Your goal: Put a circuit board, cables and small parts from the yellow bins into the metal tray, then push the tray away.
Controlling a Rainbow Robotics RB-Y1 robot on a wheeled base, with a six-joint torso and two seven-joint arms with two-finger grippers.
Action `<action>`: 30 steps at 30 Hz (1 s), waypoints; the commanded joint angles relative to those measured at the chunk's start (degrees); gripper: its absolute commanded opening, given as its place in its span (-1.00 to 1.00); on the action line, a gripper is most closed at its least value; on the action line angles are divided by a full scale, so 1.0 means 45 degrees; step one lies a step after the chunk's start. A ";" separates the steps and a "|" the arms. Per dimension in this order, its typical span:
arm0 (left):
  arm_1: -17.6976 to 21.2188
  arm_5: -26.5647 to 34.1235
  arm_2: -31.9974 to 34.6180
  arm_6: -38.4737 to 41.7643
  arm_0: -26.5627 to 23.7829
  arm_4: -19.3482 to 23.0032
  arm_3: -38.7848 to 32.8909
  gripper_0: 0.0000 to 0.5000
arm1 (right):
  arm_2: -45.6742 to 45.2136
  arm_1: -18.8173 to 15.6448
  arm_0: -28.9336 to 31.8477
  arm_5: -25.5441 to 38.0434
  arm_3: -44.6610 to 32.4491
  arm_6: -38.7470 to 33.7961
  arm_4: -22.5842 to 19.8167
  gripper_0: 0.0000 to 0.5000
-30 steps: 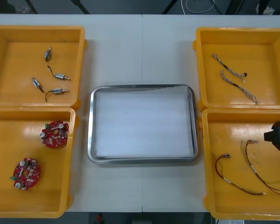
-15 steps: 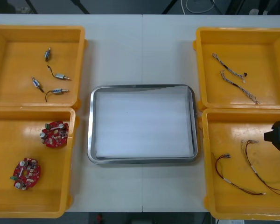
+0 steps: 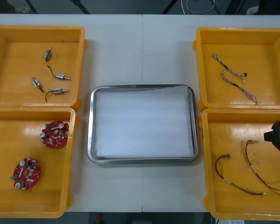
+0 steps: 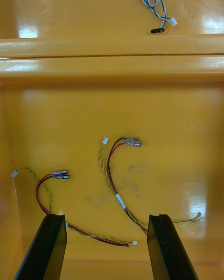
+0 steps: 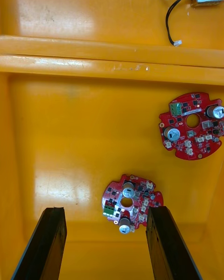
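The metal tray (image 3: 90, 135) sits at the middle of the worktop (image 3: 130, 51), white inside, between the four yellow bins (image 3: 210, 65), two at each side; the left jaws hang over the near left bin (image 3: 4, 196) and stand wide apart, gripping nothing; two round red circuit boards (image 3: 55, 134) lie flat on that bin's floor; the nearer board (image 5: 130, 204) lies just ahead of the black fingers (image 5: 46, 247), and the other board (image 5: 192, 125) lies farther off, near the wall shared with the far left bin (image 3: 14, 56); that far bin holds four small metal parts (image 3: 60, 77), some with thin black leads; the right jaws hang over the near right bin (image 3: 233, 140), also wide and gripping nothing; two red and yellow cables (image 4: 116, 191) lie loose on the floor beneath them, their ends trailing toward the gap between the fingers; the far right bin (image 3: 270, 51) holds twisted blue and white cables (image 3: 233, 77).
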 commanded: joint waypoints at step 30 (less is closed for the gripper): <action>0.0087 0.0098 -0.0154 -0.0012 -0.0320 -0.0116 -0.0367 1.00 | 0.0079 -0.0285 -0.0081 0.0033 -0.0360 0.0000 -0.0076 1.00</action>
